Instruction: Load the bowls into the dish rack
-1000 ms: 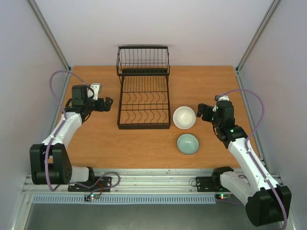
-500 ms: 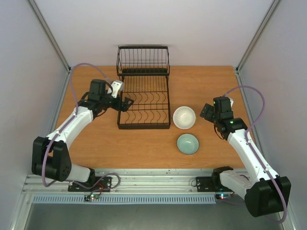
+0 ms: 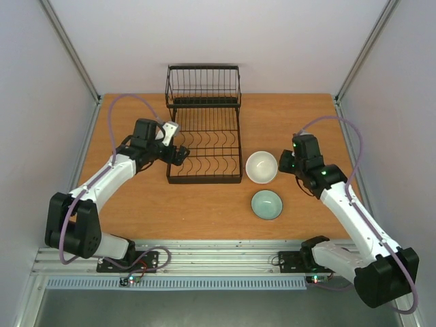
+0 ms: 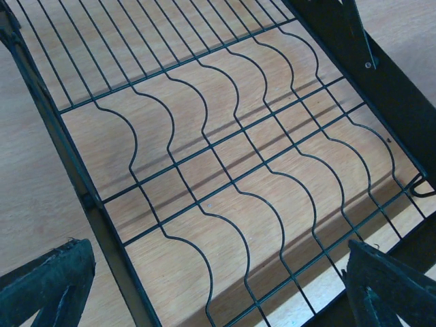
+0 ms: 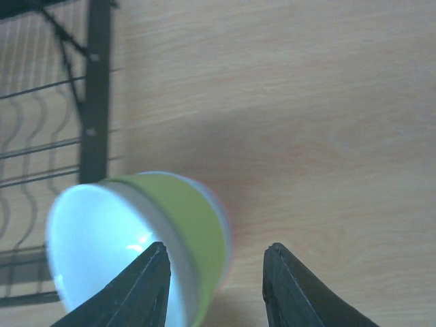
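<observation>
Right jaws just narrowed astride the rim of the green bowl, seemingly not yet pinching: pickup begins; left jaws hang spread over the rack

The dish rack is black wire; the table is orange-brown wood grain. One bowl is white inside, yellow-green outside; the other bowl is pale teal

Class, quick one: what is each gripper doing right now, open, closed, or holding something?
Left gripper: open, empty, above the dish rack.
Right gripper: open, jaws astride the yellow-green bowl at its rim, not clamped on it.
</observation>
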Tool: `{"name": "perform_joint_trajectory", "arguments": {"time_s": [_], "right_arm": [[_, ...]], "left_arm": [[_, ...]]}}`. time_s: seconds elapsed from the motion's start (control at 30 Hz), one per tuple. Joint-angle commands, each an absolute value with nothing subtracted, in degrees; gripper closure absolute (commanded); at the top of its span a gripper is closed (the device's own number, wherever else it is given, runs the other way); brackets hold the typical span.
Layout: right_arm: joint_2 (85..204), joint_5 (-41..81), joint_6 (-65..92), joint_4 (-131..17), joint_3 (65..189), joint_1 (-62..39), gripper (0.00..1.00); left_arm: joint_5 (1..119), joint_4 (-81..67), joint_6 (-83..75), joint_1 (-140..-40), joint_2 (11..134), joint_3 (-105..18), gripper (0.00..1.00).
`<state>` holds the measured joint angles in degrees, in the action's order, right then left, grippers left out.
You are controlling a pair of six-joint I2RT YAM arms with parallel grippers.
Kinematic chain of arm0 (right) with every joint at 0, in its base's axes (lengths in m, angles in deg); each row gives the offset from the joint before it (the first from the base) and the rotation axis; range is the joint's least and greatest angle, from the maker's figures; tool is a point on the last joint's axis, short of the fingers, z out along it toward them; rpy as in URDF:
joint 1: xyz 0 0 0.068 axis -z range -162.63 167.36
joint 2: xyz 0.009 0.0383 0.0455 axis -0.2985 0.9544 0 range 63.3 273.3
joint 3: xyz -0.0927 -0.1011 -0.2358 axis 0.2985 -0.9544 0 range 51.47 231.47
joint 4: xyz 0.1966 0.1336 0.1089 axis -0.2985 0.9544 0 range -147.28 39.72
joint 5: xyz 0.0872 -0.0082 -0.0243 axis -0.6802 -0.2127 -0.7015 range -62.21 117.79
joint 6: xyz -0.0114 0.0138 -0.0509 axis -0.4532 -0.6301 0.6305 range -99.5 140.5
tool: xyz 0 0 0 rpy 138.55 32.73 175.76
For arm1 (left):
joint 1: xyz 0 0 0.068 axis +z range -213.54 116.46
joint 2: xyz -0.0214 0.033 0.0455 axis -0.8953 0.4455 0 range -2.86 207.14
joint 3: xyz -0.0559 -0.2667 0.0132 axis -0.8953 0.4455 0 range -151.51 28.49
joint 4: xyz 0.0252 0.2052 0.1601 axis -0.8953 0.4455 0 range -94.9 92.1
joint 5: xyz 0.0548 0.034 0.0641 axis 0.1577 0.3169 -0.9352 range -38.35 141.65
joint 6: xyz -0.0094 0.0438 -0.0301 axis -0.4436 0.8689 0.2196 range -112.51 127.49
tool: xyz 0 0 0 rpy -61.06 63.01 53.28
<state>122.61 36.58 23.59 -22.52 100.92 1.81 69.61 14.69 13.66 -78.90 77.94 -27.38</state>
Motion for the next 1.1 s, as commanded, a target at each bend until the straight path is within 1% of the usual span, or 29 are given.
{"name": "perform_joint_trajectory", "arguments": {"time_s": [0.0, 0.07, 0.13, 0.37, 0.43, 0.57, 0.73, 1.0, 1.03, 1.07], "right_arm": [[125.3, 37.1, 26.8, -19.1, 107.0, -4.6, 0.60], [128.4, 39.5, 27.0, -17.3, 109.5, -7.2, 0.58], [131.2, 42.2, 27.0, -16.5, 110.7, -8.8, 0.59], [137.5, 45.8, 26.4, -14.4, 113.2, -9.2, 0.72], [138.3, 47.9, 26.3, -13.9, 113.5, -9.3, 0.74], [138.9, 48.4, 26.1, -13.8, 113.5, -9.5, 0.76], [139.8, 49.4, 26.0, -13.3, 113.8, -9.9, 0.83], [141.4, 50.4, 25.9, -12.8, 114.0, -10.3, 0.84], [141.6, 50.4, 25.9, -12.8, 114.0, -10.4, 0.85], [141.8, 50.6, 25.9, -12.7, 114.0, -10.5, 0.89]], "left_arm": [[67.5, 13.4, 14.7, -78.8, 77.5, -27.1, 0.01], [67.5, 13.5, 14.6, -78.8, 78.2, -27.3, 0.01], [67.4, 13.5, 14.5, -78.8, 78.8, -27.4, 0.01], [66.9, 13.5, 14.8, -78.8, 79.3, -27.1, 0.01], [66.9, 13.5, 14.9, -78.8, 79.3, -27.1, 0.01], [66.9, 13.4, 14.9, -78.8, 79.5, -26.9, 0.01], [66.8, 13.4, 15.0, -78.8, 80.1, -26.9, 0.01], [66.8, 13.3, 15.1, -78.8, 80.1, -26.9, 0.01], [66.7, 13.3, 15.0, -78.8, 80.1, -26.8, 0.00], [66.7, 13.3, 15.1, -78.8, 80.0, -26.8, 0.01]]}}
